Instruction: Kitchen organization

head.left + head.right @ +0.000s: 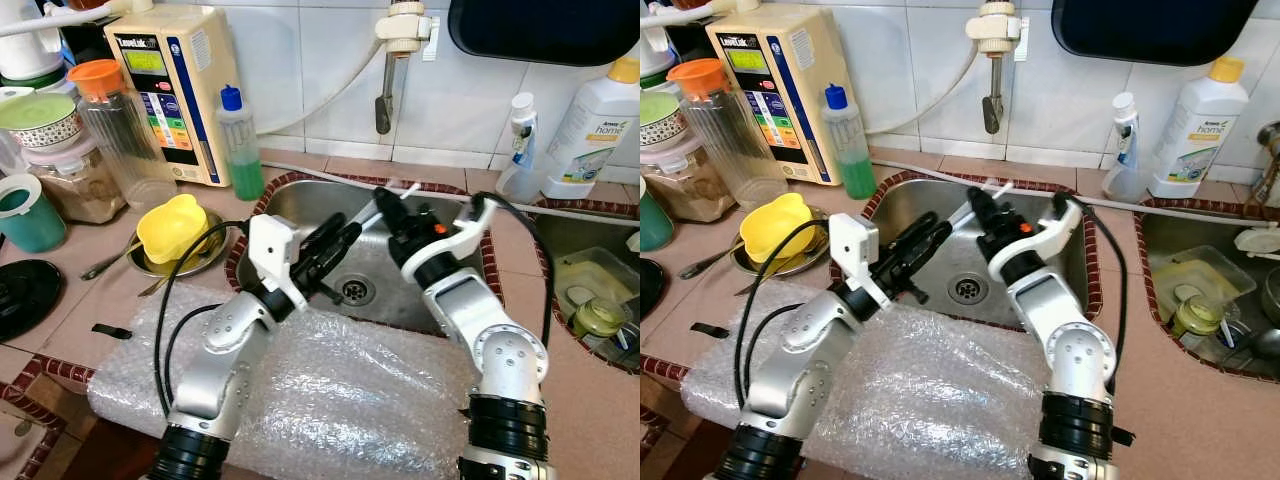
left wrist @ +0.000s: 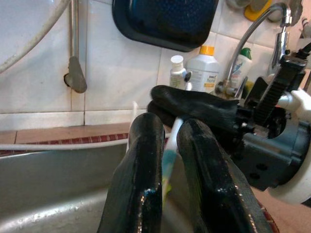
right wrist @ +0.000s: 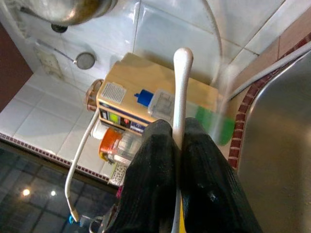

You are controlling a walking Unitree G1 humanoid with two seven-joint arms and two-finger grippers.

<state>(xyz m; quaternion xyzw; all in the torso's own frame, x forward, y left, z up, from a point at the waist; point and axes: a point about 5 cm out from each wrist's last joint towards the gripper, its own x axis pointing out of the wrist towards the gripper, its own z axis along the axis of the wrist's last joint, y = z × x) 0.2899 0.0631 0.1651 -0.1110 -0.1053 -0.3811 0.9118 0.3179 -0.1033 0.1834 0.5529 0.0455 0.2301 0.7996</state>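
Right now, low in the frame, both arms reach over bubble wrap [image 1: 330,400] to the sink [image 1: 300,200]. Mid-frame, the left gripper [image 1: 345,235] is open and the right gripper [image 1: 388,203] pinches two toothbrushes [image 3: 181,87], their long axes running between the grippers, the far ends pointing toward the wall.

I see a yellow bowl [image 1: 172,226] at left, a green-filled bottle [image 1: 240,143] with blue cap, and an orange-lidded jar [image 1: 118,128] upper left.
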